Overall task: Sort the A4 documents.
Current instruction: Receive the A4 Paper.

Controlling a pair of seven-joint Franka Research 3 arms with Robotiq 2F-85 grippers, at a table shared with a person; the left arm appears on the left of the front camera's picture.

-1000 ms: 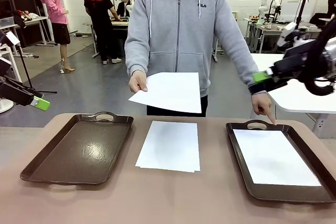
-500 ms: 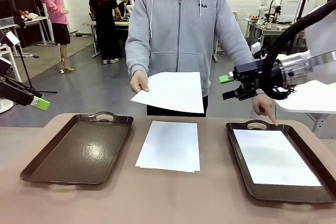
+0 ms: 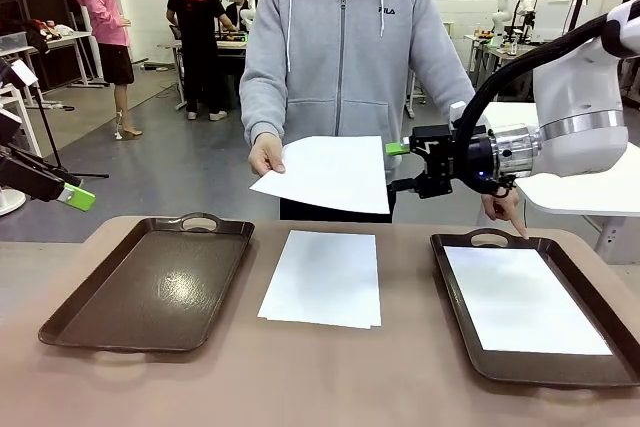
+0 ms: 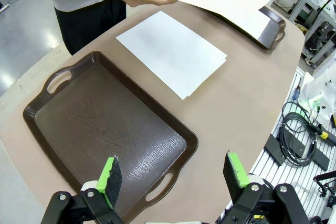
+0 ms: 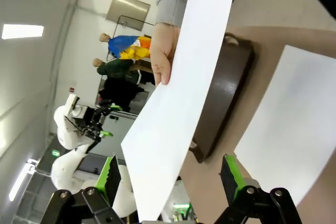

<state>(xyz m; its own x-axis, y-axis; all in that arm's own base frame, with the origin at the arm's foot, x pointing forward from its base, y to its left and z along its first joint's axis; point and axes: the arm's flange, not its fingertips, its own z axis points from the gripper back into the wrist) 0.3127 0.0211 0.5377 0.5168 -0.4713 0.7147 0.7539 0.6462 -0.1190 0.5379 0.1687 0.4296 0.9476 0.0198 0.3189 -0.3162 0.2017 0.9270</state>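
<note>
Table (image 3: 300,387): tan top, with a person in a grey hooded top standing at the far side.

Left tray (image 3: 150,287): dark brown with handles, nothing in it.

Right tray (image 3: 560,367): same type, with one A4 sheet (image 3: 522,299) lying flat inside. The person's pointing hand (image 3: 500,209) has its index finger down at this tray's far handle.

Stack of A4 sheets (image 3: 325,277): lies flat on the table between the two trays, touching neither. Edges slightly offset, so more than one sheet.

Held A4 sheet (image 3: 325,175): above the stack and roughly level, pinched at one corner by the person's other hand (image 3: 264,155).

Right gripper (image 3: 396,167): at the free edge of the held sheet, fingers fully apart. In the right wrist view the sheet's near corner sits in the gap between them, closer to one finger. No grip on the paper.

Left gripper (image 4: 173,174): fingers wide apart and holding nothing, over the near end of the left tray.
</note>
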